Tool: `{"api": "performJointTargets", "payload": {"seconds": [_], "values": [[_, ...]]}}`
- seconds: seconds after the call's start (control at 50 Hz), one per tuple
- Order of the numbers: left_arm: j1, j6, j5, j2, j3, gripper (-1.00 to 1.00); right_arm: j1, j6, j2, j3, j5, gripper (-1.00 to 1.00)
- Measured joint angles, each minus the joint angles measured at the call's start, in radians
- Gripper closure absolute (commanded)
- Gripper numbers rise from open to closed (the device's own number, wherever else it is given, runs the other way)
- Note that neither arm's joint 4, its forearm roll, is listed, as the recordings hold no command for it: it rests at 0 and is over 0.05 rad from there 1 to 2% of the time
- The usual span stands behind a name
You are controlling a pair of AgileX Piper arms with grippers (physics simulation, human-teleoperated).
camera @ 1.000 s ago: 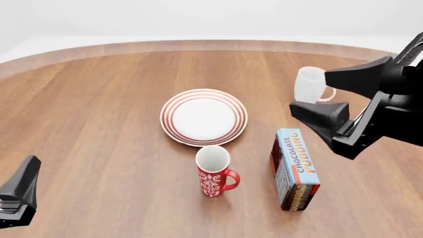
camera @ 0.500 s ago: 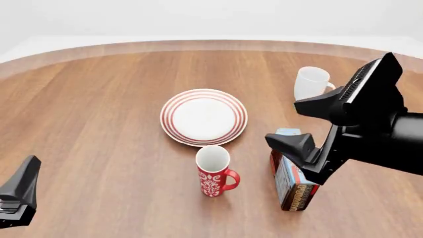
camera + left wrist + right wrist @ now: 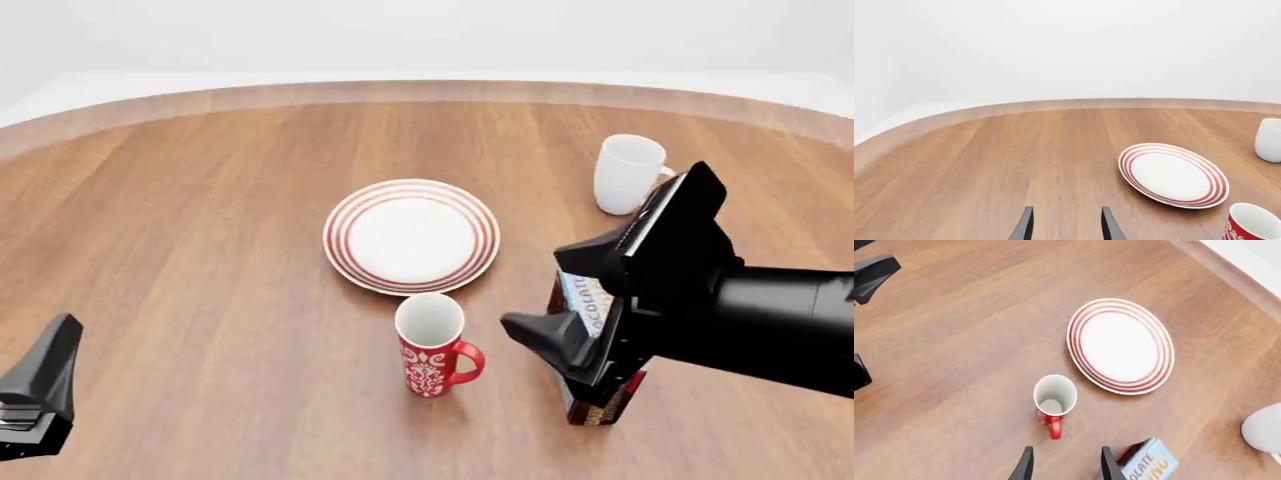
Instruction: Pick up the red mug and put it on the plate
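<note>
Our right gripper (image 3: 571, 300) has swung in, wide open; the red mug (image 3: 431, 345) stands upright to its left, nearer than our idle left gripper (image 3: 38, 395).

Red mug (image 3: 1054, 402) upright beside plate (image 3: 1121, 346), pincer (image 3: 1063, 465) parted

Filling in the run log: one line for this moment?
right gripper: open, near red mug | left gripper: open, idle | red mug: upright on table, off plate

- Mugs: two — one red mug (image 3: 431, 345), one white mug (image 3: 627, 174).
- Plates: one plate (image 3: 411, 236), red-ringed.
- Boxes: one pudding box (image 3: 597, 350), partly hidden behind an arm.
- Grippers: two — left gripper (image 3: 40, 395), right gripper (image 3: 567, 300).
- Tables: one table (image 3: 200, 230).
</note>
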Motion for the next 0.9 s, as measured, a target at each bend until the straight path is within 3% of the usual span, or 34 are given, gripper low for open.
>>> {"api": "performJointTargets", "payload": {"seconds": [0.9], "values": [[0.000, 0.000, 0.000, 0.000, 0.000, -1.00, 0.050, 0.055, 0.208, 0.041, -0.153, -1.00]]}}
